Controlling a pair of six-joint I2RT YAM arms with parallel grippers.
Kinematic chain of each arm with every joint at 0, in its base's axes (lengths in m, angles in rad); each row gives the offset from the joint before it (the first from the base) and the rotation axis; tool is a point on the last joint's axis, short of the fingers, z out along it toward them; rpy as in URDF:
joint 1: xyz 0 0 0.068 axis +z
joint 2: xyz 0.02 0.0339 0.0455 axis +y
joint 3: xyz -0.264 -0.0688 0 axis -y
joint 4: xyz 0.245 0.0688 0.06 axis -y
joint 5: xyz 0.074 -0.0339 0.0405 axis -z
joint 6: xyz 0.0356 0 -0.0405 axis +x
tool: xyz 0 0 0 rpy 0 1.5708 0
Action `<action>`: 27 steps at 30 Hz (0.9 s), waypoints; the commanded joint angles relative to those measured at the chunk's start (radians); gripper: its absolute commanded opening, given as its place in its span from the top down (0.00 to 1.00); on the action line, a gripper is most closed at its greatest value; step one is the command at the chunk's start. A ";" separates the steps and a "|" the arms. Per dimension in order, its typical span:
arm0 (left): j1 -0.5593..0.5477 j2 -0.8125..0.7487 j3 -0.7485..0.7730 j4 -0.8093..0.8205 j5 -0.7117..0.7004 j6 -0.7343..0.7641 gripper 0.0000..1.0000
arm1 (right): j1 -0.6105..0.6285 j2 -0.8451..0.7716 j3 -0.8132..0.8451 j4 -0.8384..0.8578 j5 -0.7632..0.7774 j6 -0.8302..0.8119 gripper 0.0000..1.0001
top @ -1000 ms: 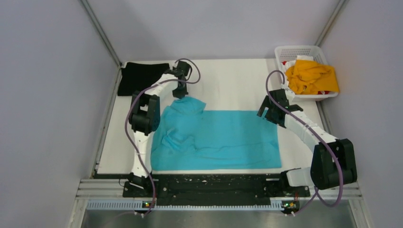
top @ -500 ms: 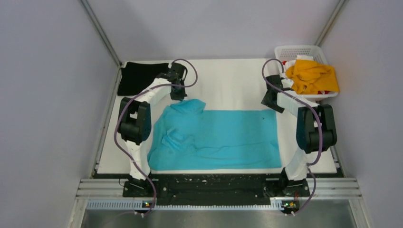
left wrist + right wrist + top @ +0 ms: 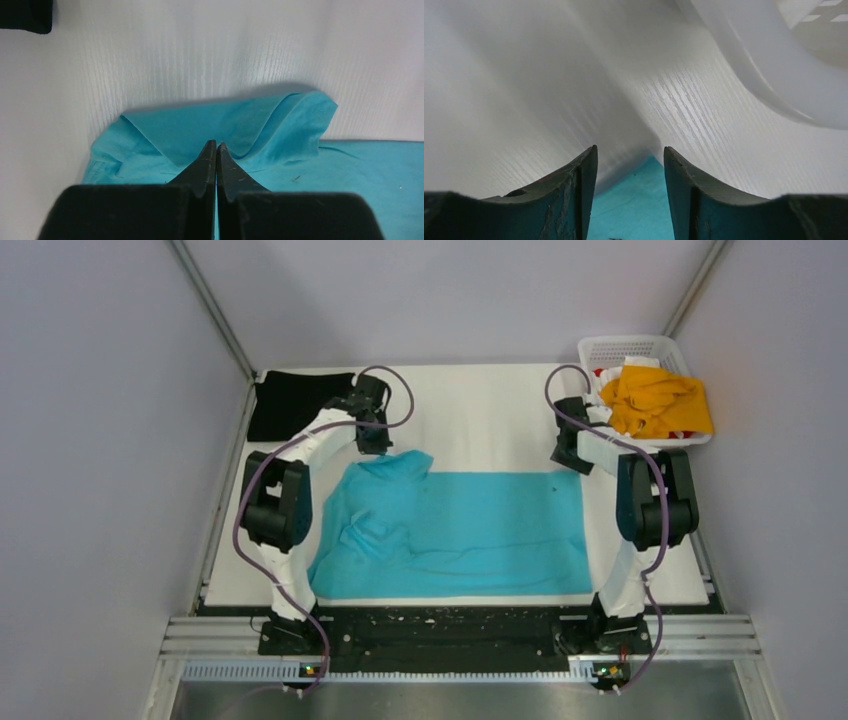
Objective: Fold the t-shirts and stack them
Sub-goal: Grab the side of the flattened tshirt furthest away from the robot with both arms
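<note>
Turquoise t-shirt [image 3: 480,530] lies spread across the centre of the tabletop [image 3: 480,410], reaching close to the near edge; its left part is bunched & wrinkled, its right part flat; L gripper [image 3: 216,145] is at the shirt's far-left flap, jaws fully together, tips pinching a raised fold of the cloth, w/ a thin turquoise sliver showing betw. the fingers; R gripper [image 3: 630,150] sits low over the shirt's far-right corner, jaws roughly half apart, the cloth corner lying betw. them, not clamped; black t-shirt [image 3: 290,400] lies flat at the tabletop's far-left corner, apart from the turquoise one; orange-yellow t-shirt [image 3: 655,400] is heaped in the white lattice basket [image 3: 620,343] at the far-right corner, just beside the R gripper.
</note>
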 commanded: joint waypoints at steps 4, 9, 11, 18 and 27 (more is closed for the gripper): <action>0.002 -0.087 -0.020 0.038 0.011 -0.013 1.00 | -0.005 -0.024 -0.045 -0.006 0.063 -0.012 0.52; 0.001 -0.112 -0.035 0.036 0.002 -0.010 1.00 | -0.005 -0.014 -0.039 -0.013 0.053 -0.007 0.62; 0.002 -0.122 -0.042 0.034 -0.001 -0.011 1.00 | -0.005 -0.024 -0.040 -0.014 0.051 -0.004 0.72; 0.001 -0.164 -0.079 0.047 0.000 -0.009 1.00 | -0.005 -0.079 -0.064 0.004 0.021 0.010 0.92; 0.000 -0.228 -0.135 0.059 0.023 -0.016 1.00 | -0.004 -0.199 -0.115 0.023 -0.015 -0.036 1.00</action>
